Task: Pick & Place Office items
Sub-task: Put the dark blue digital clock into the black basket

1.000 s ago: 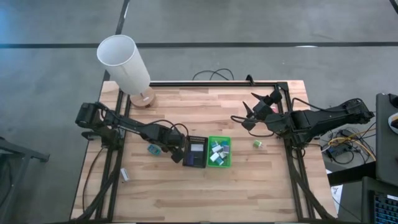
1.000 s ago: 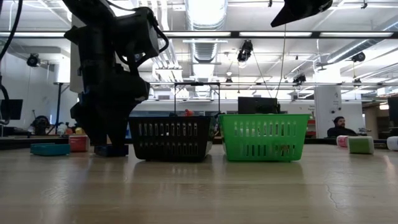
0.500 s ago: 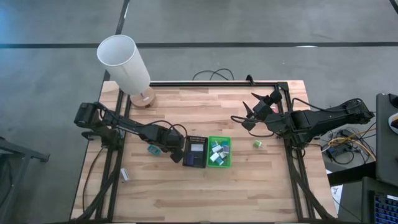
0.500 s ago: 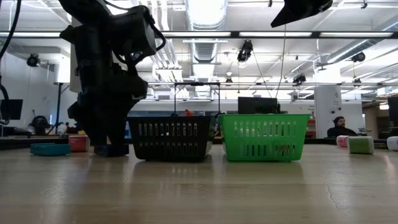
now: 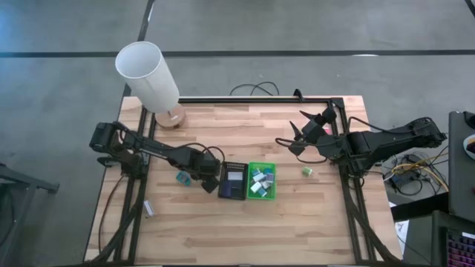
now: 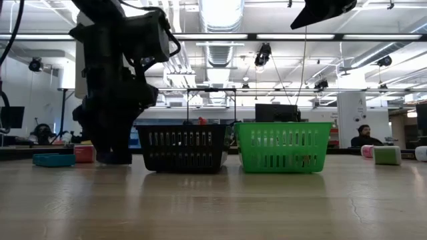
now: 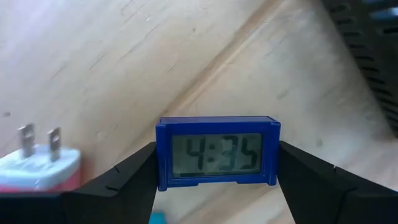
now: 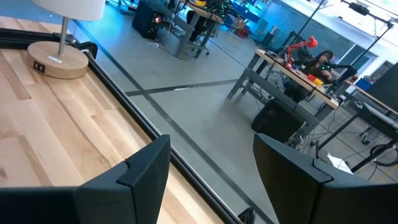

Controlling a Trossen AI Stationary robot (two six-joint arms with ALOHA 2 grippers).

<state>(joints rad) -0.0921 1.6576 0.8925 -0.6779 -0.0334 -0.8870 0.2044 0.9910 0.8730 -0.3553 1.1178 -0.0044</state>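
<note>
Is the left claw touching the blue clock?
Touching. In the left wrist view, the left claw has both fingers pressed against the two ends of the blue clock, with no gap visible.

lamp [image 5: 148,74]: table's back-left corner | black basket [image 6: 182,148] beside green basket [image 6: 283,146]

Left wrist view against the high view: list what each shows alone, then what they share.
Left wrist only: the blue clock between the left gripper's fingers, its digits readable, and a pink plug beside it.
High only: the green basket, lamp, and right gripper, empty above the table.
Both: the left gripper, the black basket and the wooden table.
</note>
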